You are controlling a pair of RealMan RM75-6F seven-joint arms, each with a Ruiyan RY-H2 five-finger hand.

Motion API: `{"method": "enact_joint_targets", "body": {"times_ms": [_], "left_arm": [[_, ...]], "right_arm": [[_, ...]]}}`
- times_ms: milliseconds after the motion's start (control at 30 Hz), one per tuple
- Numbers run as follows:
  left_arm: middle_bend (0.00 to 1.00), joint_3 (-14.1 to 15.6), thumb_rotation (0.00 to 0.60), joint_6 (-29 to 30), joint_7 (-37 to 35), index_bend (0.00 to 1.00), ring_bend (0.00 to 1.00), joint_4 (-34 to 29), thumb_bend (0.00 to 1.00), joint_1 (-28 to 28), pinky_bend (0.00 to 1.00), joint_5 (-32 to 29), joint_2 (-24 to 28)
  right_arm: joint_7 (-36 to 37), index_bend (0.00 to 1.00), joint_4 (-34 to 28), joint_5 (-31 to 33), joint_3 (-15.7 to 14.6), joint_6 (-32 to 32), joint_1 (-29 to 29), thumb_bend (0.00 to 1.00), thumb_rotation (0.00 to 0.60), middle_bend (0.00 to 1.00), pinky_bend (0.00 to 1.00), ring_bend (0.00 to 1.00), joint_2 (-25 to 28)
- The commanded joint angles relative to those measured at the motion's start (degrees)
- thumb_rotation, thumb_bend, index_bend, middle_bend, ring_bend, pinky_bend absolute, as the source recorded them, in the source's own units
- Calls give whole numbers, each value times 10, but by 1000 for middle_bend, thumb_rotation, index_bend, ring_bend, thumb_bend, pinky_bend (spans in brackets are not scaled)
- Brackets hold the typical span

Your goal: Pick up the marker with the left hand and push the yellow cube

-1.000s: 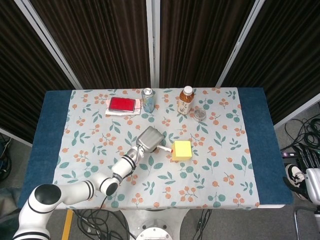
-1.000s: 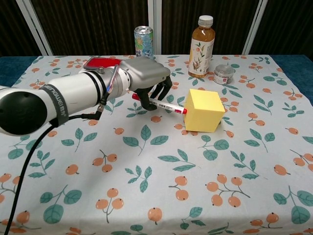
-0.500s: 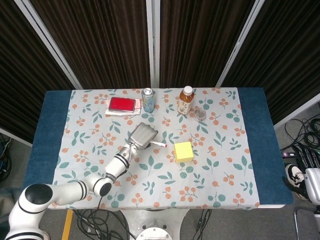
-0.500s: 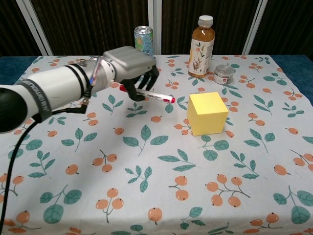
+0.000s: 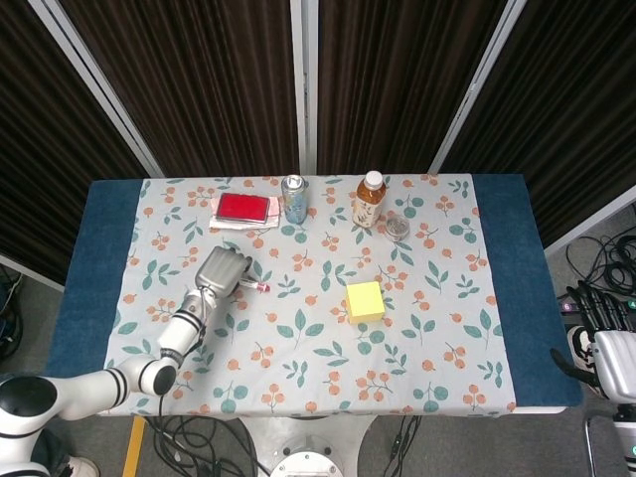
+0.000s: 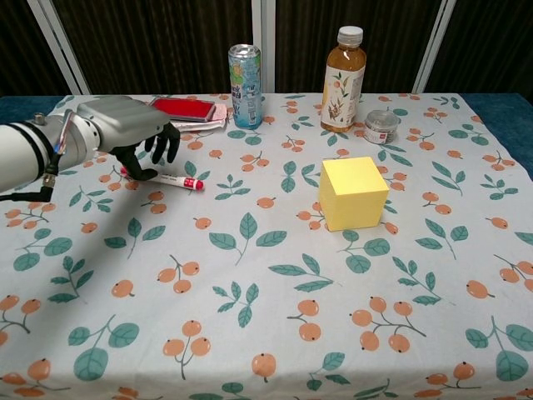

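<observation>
The yellow cube [image 5: 364,300] [image 6: 353,192] stands on the flowered cloth right of centre. My left hand [image 5: 224,270] [image 6: 121,125] hovers low over the left part of the table, far left of the cube. It has let go of the left end of the red-capped marker [image 5: 255,286] [image 6: 164,177], which lies flat on the cloth and points right. My right hand [image 5: 599,316] hangs beside the table's right edge with its fingers apart and nothing in it; the chest view does not show it.
Along the back stand a drink can [image 5: 294,198] [image 6: 245,73], a tea bottle [image 5: 369,199] [image 6: 344,80] and a small round jar [image 5: 397,228] [image 6: 381,127]. A red flat case [image 5: 243,208] [image 6: 179,108] lies on paper behind my left hand.
My left hand has drawn back to the left from the cube, taking the marker with it and lowering it onto the cloth. The cube now stands alone.
</observation>
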Motion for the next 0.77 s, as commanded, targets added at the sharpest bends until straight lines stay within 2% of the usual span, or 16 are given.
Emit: {"method": "enact_joint_targets", "body": {"times_ms": [33, 100, 200, 267, 333, 400, 533, 767], "left_arm": [[360, -1, 600, 20, -10, 260, 238, -29, 417, 15, 451, -1, 20], [301, -4, 600, 49, -23, 232, 202, -55, 371, 30, 411, 9, 40], [290, -5, 600, 108, -57, 230, 195, -85, 322, 63, 387, 37, 70], [284, 1, 600, 155, -92, 230, 191, -103, 246, 96, 364, 63, 99], [255, 12, 600, 199, -128, 230, 165, -122, 128, 131, 323, 89, 131], [237, 22, 600, 238, -157, 230, 151, -132, 68, 162, 296, 113, 155], [227, 45, 600, 324, -193, 230, 145, -133, 41, 227, 279, 153, 189], [227, 82, 600, 400, -198, 230, 144, -170, 42, 316, 278, 173, 226]], "right_arm": [[1, 0, 0, 2, 0, 0, -1, 150, 600, 0, 0, 0, 1], [4, 0, 1, 4, 0, 0, -2, 150, 600, 0, 0, 0, 2], [12, 0, 6, 10, 0, -2, -4, 150, 600, 0, 0, 0, 4], [17, 0, 11, 15, -1, -5, -6, 151, 600, 0, 0, 0, 6], [21, 0, 14, 18, -2, -4, -8, 151, 600, 0, 0, 0, 5], [23, 0, 17, 18, -2, -3, -9, 150, 600, 0, 0, 0, 4], [31, 0, 20, 14, -1, -3, -7, 150, 600, 0, 0, 0, 0], [42, 0, 12, 1, 0, -5, 2, 149, 600, 0, 0, 0, 2]]}}
